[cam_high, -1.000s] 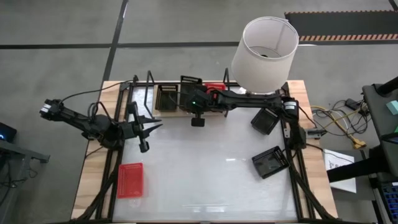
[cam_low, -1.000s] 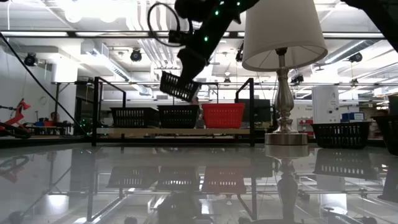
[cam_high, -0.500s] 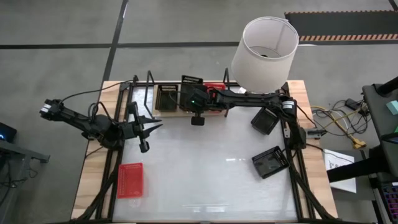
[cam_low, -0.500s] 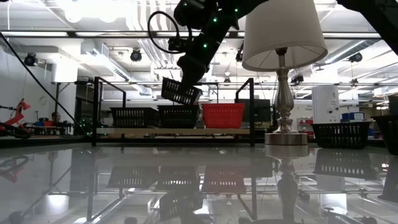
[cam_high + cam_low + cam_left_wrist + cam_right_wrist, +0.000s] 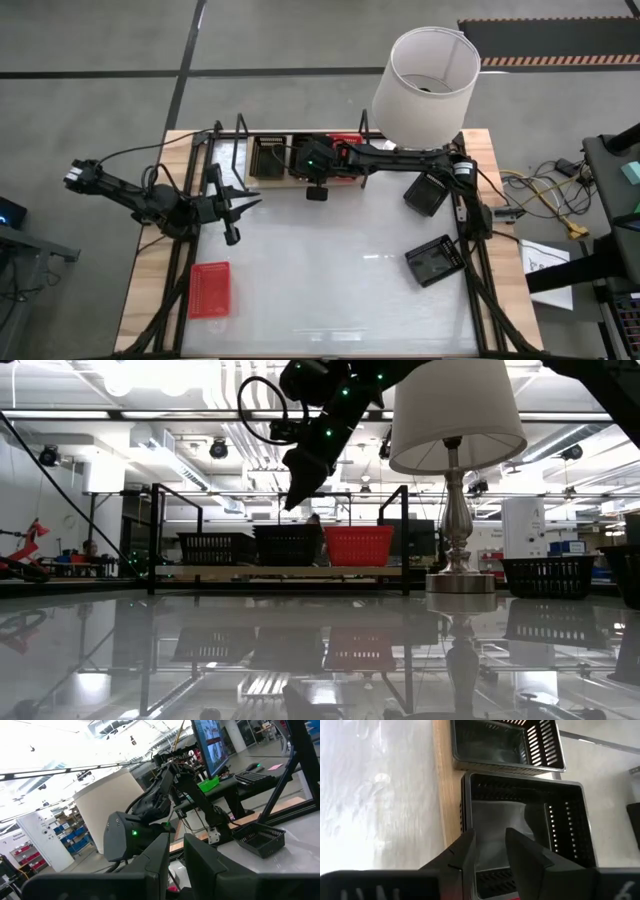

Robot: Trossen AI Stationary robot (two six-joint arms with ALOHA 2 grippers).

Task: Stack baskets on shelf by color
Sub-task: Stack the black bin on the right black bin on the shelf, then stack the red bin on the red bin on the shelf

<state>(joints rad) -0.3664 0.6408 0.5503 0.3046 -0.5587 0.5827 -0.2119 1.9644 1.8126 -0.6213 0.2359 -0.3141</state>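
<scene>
The shelf [image 5: 236,160] stands at the table's far edge and carries a black basket [image 5: 267,156], a middle black basket [image 5: 560,830] and a red basket [image 5: 358,545]. My right gripper [image 5: 490,832] hovers open just above the middle black basket, fingers pointing down and touching nothing; the low view shows it [image 5: 298,492] clear of the baskets. My left gripper [image 5: 250,203] waits over the table's left part, slightly open and empty. A red basket [image 5: 210,290] and two black baskets [image 5: 435,260] [image 5: 427,193] rest on the table by their bottoms.
A lamp with a white shade [image 5: 425,75] stands at the table's far right, close beside my right arm. Black rod uprights [image 5: 153,535] rise at the shelf's ends. The white tabletop [image 5: 330,270] lies bare between the loose baskets.
A black basket hung tilted from my right gripper above the shelf's middle. The gripper carried it a little toward the far edge and down, then let go. The basket now sits in the middle black basket on the shelf, while the gripper stays above it.
</scene>
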